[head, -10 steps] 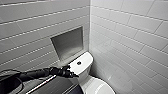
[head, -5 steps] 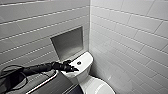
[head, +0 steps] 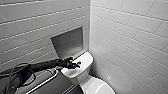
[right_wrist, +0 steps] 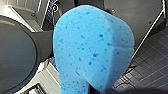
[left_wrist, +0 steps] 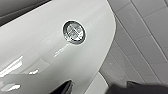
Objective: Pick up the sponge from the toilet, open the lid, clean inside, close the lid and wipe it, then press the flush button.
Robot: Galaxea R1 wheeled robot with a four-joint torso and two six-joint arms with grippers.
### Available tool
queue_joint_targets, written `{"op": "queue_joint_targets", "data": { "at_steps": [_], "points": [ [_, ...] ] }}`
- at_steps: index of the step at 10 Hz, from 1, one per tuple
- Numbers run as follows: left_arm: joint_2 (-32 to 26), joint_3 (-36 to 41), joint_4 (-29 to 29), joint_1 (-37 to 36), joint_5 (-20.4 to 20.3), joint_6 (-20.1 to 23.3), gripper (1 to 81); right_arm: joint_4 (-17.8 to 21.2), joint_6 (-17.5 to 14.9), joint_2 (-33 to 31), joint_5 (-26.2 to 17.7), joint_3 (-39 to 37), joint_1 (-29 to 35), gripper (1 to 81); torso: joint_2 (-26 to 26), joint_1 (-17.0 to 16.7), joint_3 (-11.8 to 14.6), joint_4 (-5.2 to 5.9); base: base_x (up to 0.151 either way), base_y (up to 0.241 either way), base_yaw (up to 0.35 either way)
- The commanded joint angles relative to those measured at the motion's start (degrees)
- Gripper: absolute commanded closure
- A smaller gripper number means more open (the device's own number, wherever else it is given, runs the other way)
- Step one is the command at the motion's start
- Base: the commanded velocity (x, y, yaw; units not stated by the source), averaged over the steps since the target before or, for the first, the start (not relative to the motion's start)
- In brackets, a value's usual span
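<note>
Sponge, bright blue and speckled, is sitting pinched in the right jaws, which are closing on its narrowed end in the right wrist view, with dark floor tiles lying behind it. At the toilet, the lid is lying shut over the bowl, so nothing inside is showing. The head view is showing the left arm reaching in across the tank top, the left jaws hovering just above the white surface and below the recessed wall niche. The left wrist view is giving the close detail: the flush button, round and ringed, is sitting in the middle of the glossy tank top, and the dark tips of the left jaws are standing wide apart, near the button but not touching it.
</note>
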Motion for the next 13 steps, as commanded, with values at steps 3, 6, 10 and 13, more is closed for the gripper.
{"op": "queue_joint_targets", "data": {
  "at_steps": [3,6,10,13],
  "points": [
    [2.9,-4.0,-0.9,-11.9,1.7,-1.4,1.0,1.2,0.0,-1.0,-4.0,0.8,0.6,81.1,0.0,0.0,0.0,0.00,0.000,0.000,0.000],
    [5.8,-7.5,-0.7,-12.5,1.8,-1.4,81.1,1.2,0.0,-0.8,-4.0,0.3,0.6,81.1,0.0,0.0,0.0,0.00,0.000,0.000,0.000],
    [11.0,-15.2,-0.6,-13.8,1.8,-1.4,1.0,1.7,0.0,-0.6,-3.2,0.4,0.6,81.1,0.0,0.0,0.0,0.00,0.000,0.000,0.000],
    [13.5,-19.8,-0.5,-14.6,1.7,-1.3,1.0,1.7,0.0,-0.5,-3.1,0.7,0.6,81.1,0.0,0.0,0.0,0.00,0.000,0.000,0.000]
  ]
}}
